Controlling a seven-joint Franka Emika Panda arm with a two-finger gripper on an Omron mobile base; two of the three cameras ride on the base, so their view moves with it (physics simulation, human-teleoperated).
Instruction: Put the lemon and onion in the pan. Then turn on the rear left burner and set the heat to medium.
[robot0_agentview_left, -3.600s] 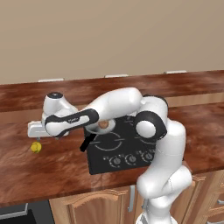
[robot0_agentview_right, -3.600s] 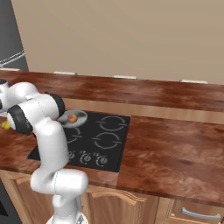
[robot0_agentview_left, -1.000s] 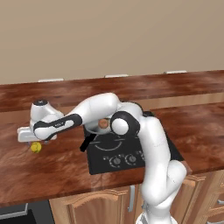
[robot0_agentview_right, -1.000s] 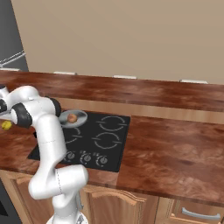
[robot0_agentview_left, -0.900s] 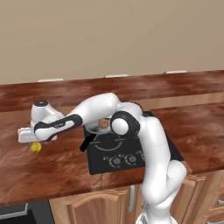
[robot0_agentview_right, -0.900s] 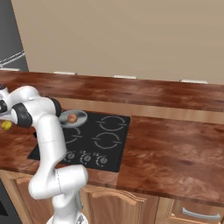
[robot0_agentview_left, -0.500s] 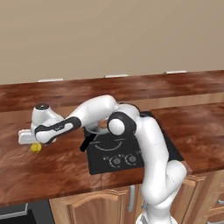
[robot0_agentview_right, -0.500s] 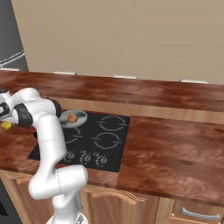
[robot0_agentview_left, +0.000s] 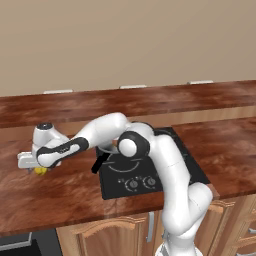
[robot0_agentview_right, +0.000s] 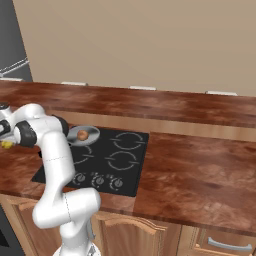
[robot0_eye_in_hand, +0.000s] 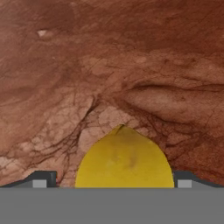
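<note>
Yellow lemon (robot0_eye_in_hand: 124, 159) lies on the brown stone counter (robot0_eye_in_hand: 131, 65), between the spread-wide jaws of the gripper (robot0_eye_in_hand: 109, 180); the onion (robot0_agentview_right: 83, 134) sits in the pan (robot0_agentview_right: 92, 136) on the cooktop (robot0_agentview_right: 120, 160).

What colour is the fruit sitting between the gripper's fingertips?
Bright yellow: the lemon, clearest in the hand view, lying on the brown counter.

Yellow lemon (robot0_eye_in_hand: 124, 159), orange-brown onion (robot0_agentview_right: 83, 134), black cooktop (robot0_agentview_right: 112, 165)
</note>
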